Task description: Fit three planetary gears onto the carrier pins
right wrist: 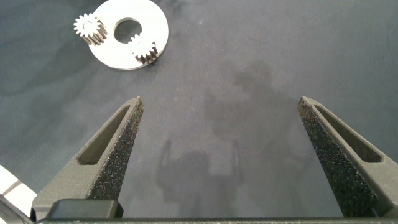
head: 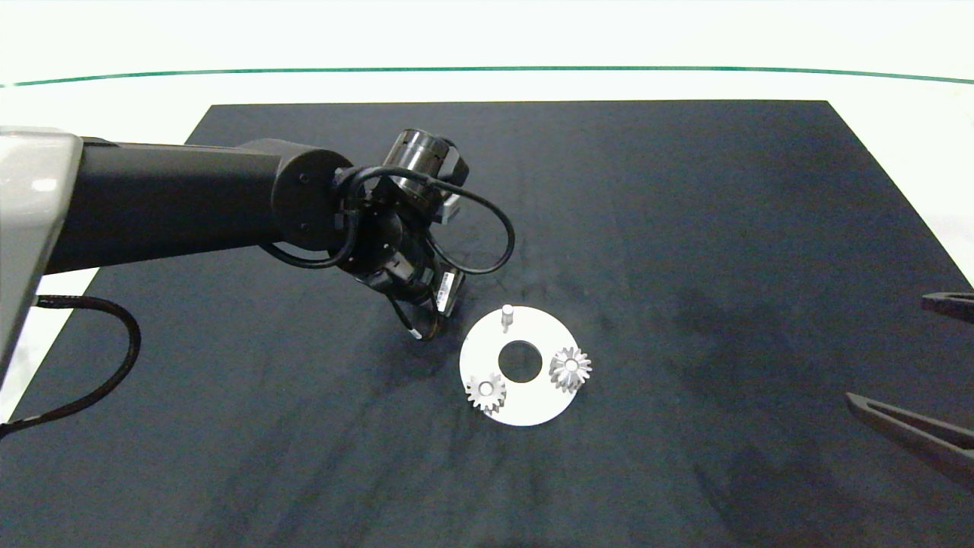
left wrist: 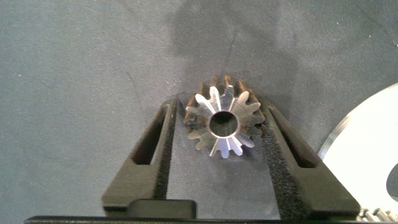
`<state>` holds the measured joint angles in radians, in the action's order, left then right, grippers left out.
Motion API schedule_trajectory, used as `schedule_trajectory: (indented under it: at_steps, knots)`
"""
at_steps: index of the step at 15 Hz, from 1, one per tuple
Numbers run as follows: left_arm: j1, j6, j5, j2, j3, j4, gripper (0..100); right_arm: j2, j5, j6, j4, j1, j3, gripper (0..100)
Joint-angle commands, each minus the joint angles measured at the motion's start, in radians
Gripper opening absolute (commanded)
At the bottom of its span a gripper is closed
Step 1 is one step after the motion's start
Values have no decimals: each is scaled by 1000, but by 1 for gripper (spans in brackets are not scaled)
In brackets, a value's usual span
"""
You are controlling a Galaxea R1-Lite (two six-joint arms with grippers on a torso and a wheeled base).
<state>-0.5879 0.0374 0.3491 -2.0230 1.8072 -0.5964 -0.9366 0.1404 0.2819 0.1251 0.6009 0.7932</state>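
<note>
Planetary gears (head: 569,368) on disc (head: 533,407), black mat (head: 685,228).

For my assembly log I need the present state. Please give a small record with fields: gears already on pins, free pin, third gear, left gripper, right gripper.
gears on pins: two planetary gears sit on the white disc, each at a pin position
free pin: one carrier pin stands bare at the disc's far side
third gear: held between the fingers of the left gripper, over the dark mat beside the disc
left gripper: shut on the third gear
right gripper: open, empty, parked at the right edge
</note>
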Motion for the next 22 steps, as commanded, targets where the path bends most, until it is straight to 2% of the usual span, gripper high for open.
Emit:
schedule_trajectory:
  at_steps: [1, 4, 9, 13, 16, 19, 22]
  knots:
    - [-3, 1, 2, 4, 0, -3, 42, 1, 1, 2, 1, 0, 0, 100]
    - [-29, 7, 5, 9, 6, 10, 36, 2, 1, 2, 1, 0, 1, 100]
    - [-125, -14, -1, 87, -3, 29, 26, 7, 1, 0, -16, 0, -2, 100]
    - [-233, -27, 1, 116, -68, 30, 22, 10, 1, 0, -16, -1, 0, 100]
    - [-236, -82, 2, 84, -52, 30, 22, 12, 1, 0, -16, -1, 0, 100]
    - [-227, -96, 2, 17, 30, 29, 22, 10, 2, 0, -16, -1, -2, 100]
    - [-225, -97, 2, -13, 50, 30, 22, 7, 2, 0, -16, -3, -2, 100]
